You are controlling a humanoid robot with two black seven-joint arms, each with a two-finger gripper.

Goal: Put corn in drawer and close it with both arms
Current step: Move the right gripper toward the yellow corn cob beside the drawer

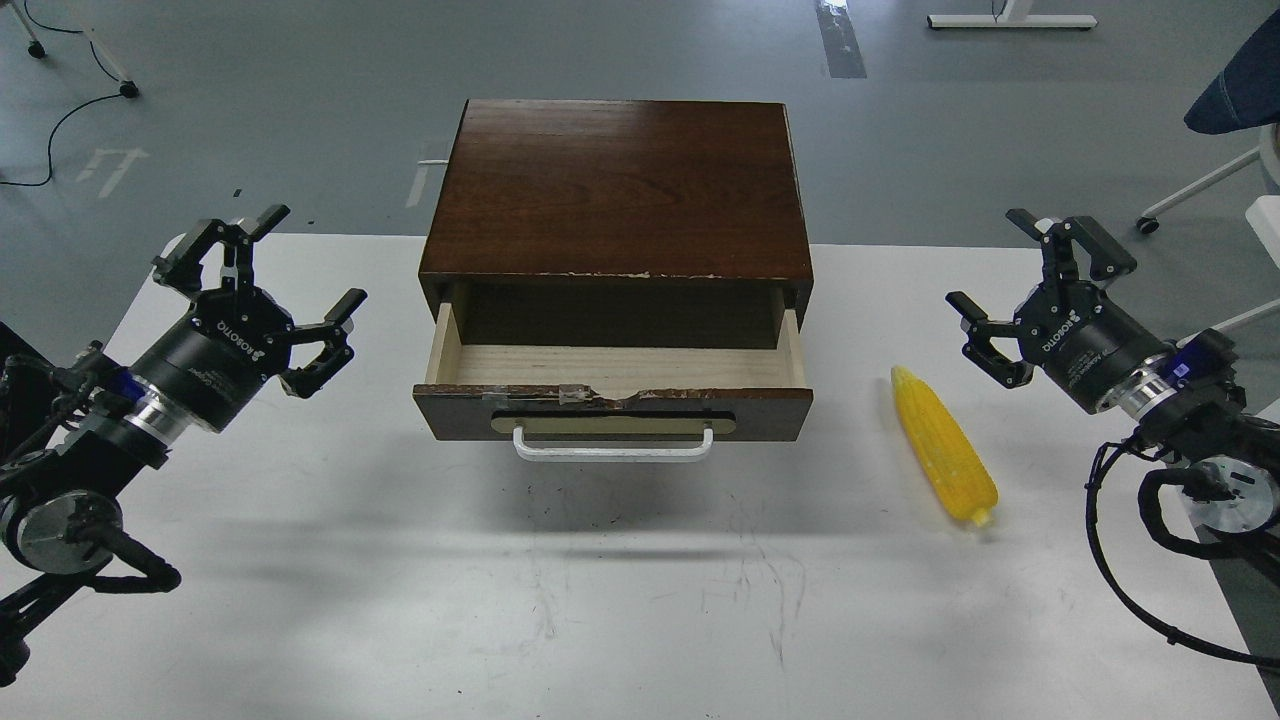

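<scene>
The yellow corn (944,447) lies on the white table, right of the drawer, its pointed end facing away from me. The drawer (612,368) stands pulled out of the dark cabinet (615,190), showing a bare pale wood floor, a chipped taped top edge and a white bar handle (613,447). My left gripper (305,268) hovers open at the left, well clear of the drawer. At the right, my right gripper (985,262) is open too, above and to the right of the corn, holding nothing.
The white table (600,600) spreads in front of the drawer, its far edge behind the cabinet. Grey floor lies beyond, with a chair (1230,150) at the far right and cables at the far left.
</scene>
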